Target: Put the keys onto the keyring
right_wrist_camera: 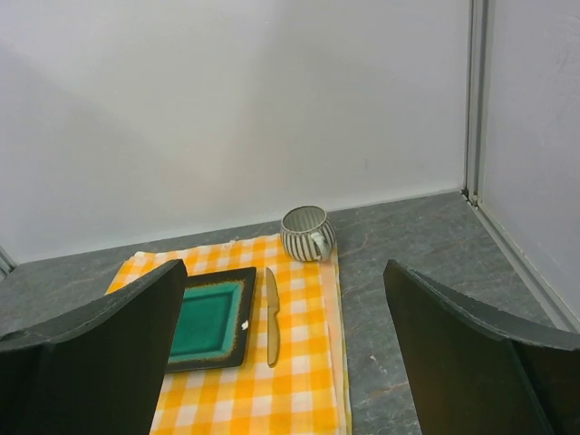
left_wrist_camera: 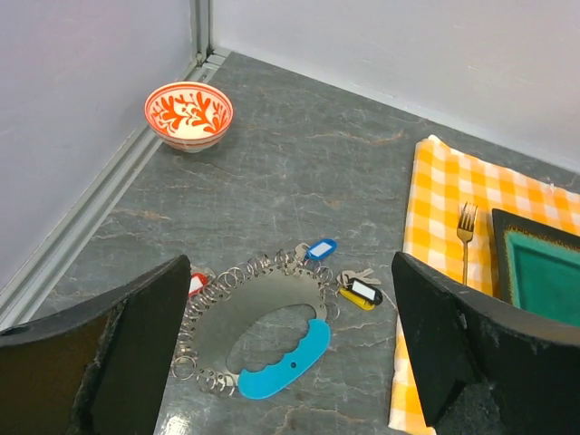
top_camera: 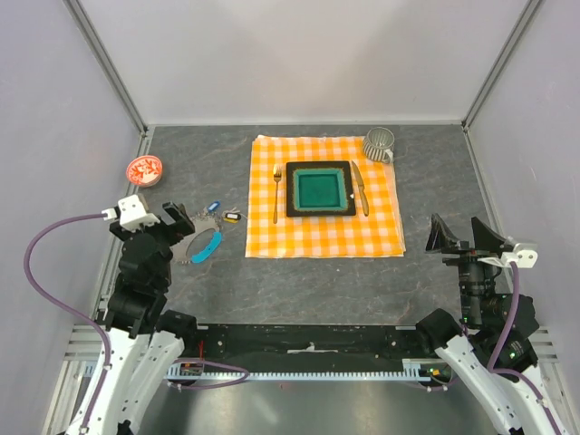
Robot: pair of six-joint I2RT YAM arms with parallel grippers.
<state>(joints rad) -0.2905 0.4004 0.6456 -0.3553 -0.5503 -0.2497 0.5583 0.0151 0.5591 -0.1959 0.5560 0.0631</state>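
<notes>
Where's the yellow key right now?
In the left wrist view, the yellow key lies left of the checked cloth, beside the keyring and the blue key.

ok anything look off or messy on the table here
Nothing spilled or damaged. The fork, plate and knife sit on the checked cloth. Only the keys look untidy, strewn along the far edge of the keyring on the bare table left of the cloth.

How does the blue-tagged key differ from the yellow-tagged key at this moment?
The blue-tagged key has a blue tag, the yellow-tagged key a yellow one. The blue-tagged key lies at the far side of the keyring, the yellow-tagged key closer to the checked cloth. Only the blue tag shows a white label. Both lie flat on the table, right beside the keyring.
</notes>
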